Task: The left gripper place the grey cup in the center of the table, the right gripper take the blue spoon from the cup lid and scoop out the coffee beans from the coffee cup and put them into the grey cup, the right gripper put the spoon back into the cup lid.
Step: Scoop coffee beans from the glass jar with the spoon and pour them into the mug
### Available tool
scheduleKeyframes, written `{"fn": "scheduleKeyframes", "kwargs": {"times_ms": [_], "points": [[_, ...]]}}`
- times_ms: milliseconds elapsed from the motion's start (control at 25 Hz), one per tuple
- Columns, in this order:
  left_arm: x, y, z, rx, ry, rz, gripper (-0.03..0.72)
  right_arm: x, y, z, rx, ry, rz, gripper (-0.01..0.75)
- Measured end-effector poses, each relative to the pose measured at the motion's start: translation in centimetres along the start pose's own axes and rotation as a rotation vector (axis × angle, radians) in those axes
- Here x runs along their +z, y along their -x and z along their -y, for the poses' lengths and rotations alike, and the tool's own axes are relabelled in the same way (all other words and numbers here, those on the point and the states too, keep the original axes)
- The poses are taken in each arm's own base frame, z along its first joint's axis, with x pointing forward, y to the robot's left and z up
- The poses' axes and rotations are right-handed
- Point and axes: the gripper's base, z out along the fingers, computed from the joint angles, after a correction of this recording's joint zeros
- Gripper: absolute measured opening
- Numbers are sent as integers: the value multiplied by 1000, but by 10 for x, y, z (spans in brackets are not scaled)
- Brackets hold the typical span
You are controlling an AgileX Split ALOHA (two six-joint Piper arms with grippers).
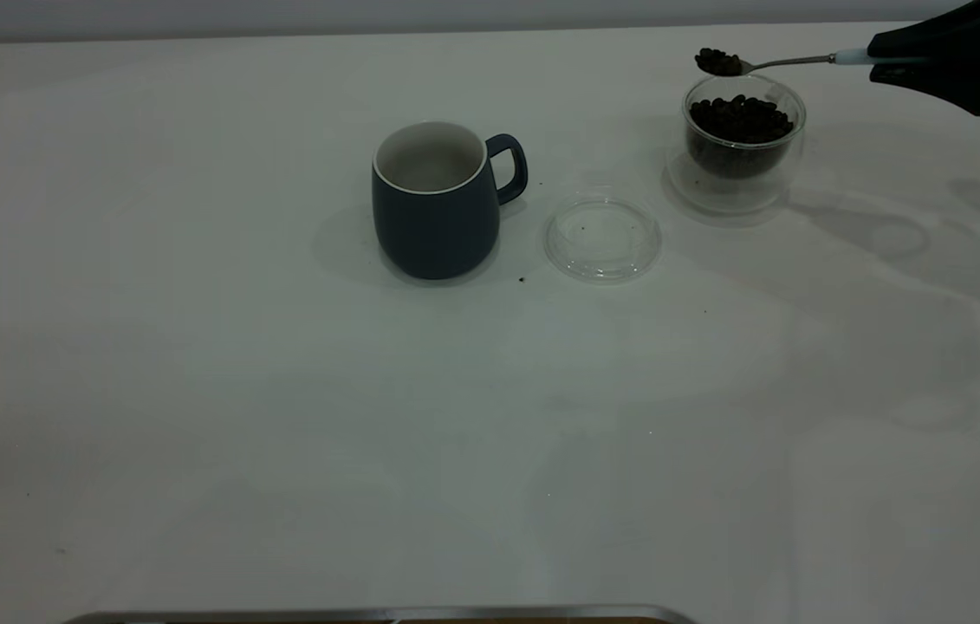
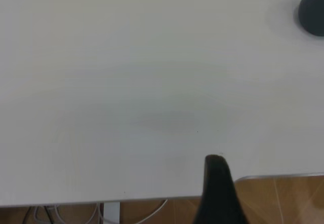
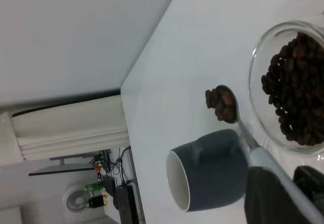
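The grey cup (image 1: 436, 201) stands upright near the table's middle, handle to the right; it also shows in the right wrist view (image 3: 210, 171) and partly in the left wrist view (image 2: 313, 10). The empty cup lid (image 1: 602, 239) lies right of it. The coffee cup (image 1: 743, 139) with coffee beans (image 1: 741, 119) stands at the back right. My right gripper (image 1: 888, 62) is shut on the blue spoon (image 1: 788, 61), held level above the coffee cup's left rim, its bowl heaped with beans (image 3: 221, 104). Of my left gripper, one finger (image 2: 218, 193) shows, near the table's edge.
The white table (image 1: 282, 416) spreads wide in front and to the left. A few dark specks (image 1: 522, 279) lie near the mug. A metal strip (image 1: 368, 615) runs along the near edge. The table's edge and wooden floor (image 2: 283, 198) show in the left wrist view.
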Motion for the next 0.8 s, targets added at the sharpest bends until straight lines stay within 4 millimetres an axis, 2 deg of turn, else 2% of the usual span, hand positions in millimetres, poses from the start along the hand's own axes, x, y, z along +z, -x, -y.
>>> {"fn": "scheduleKeyframes", "kwargs": {"times_ms": [800], "points": [[0,0,0,-2,0,0,592,2,-2,-4,-3,36,-17,106]]}}
